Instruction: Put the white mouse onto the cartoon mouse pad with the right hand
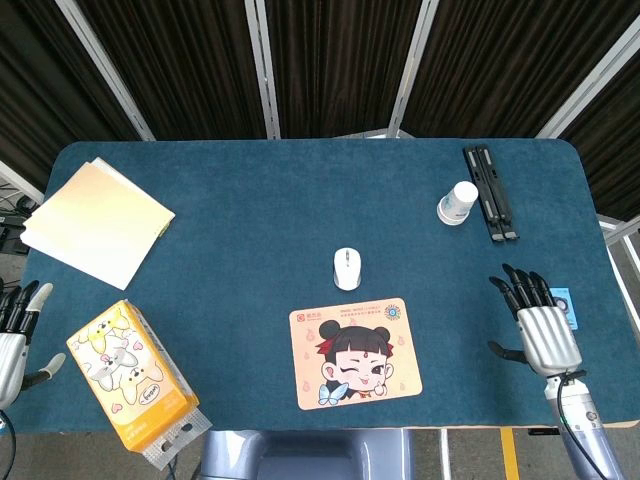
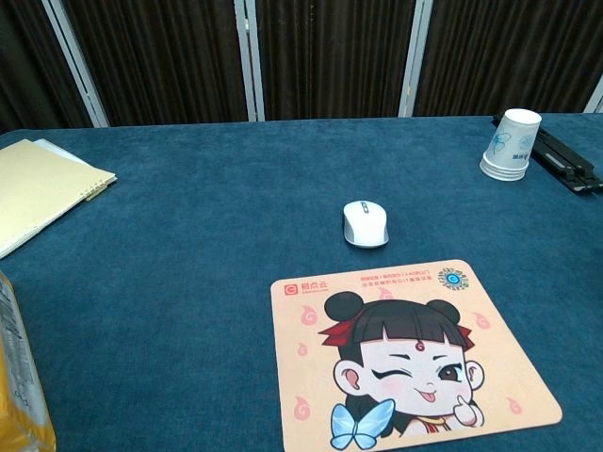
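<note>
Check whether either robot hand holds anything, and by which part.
Nothing is held. Both the right robot hand and left robot hand are empty; the mouse lies untouched.

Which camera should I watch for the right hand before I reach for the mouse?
The head view. It shows the right hand whole, fingers spread and empty, over the table's right edge, well right of the white mouse and the cartoon mouse pad. The chest view shows mouse and pad closer but no hand.

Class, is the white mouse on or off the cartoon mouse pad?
Off. The white mouse sits on the blue table just beyond the cartoon mouse pad, untouched.
</note>
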`<state>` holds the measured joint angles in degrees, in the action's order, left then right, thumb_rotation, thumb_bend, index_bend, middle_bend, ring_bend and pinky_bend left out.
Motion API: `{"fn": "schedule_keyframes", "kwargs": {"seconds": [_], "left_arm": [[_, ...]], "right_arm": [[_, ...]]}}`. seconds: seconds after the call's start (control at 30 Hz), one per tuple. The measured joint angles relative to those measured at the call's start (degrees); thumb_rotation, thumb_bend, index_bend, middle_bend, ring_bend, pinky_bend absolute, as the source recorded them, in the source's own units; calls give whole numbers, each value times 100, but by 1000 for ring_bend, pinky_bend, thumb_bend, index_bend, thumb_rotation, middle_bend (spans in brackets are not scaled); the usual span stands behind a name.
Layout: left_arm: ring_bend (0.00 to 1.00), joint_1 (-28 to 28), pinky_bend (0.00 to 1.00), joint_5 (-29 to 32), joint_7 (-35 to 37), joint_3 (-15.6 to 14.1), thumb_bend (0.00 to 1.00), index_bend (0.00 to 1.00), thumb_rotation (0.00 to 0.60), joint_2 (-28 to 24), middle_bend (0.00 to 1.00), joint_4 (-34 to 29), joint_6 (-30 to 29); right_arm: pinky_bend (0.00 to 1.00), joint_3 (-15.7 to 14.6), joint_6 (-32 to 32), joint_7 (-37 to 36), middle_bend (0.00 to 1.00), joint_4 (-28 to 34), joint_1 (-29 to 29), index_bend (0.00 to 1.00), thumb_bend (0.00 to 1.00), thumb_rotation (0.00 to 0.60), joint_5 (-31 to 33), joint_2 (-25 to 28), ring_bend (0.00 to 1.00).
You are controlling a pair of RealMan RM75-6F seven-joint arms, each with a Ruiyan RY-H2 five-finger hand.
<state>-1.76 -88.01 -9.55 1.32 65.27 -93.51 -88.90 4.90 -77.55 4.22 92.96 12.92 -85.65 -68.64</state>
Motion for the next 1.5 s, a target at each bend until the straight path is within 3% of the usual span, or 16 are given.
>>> {"fn": "schedule_keyframes", "kwargs": {"seconds": [0.33,0.67,1.03,1.5], "left_arm": [[0,-20,0,45,44,7,200,0,600,-5,0,-32,57],[0,-42,0,117,110,2,202,0,600,-40,0,-76,151],[0,-77,0,197,330,-21,201,0,600,-124,0,-143,316],[0,-136,0,298,537,-24,199,0,600,-216,0,-268,480]], "right_arm": [[0,186,668,-92,1,-773,808,146,92,600,-371,-194,0],[0,311,1871,-381,1,-1631,1914,146,86,600,-422,-1014,0],[0,565,2175,-216,1,-2020,2412,146,85,600,2,-1872,0],[0,827,2543,-76,1,-3224,2959,145,86,600,588,-2819,0]]}}
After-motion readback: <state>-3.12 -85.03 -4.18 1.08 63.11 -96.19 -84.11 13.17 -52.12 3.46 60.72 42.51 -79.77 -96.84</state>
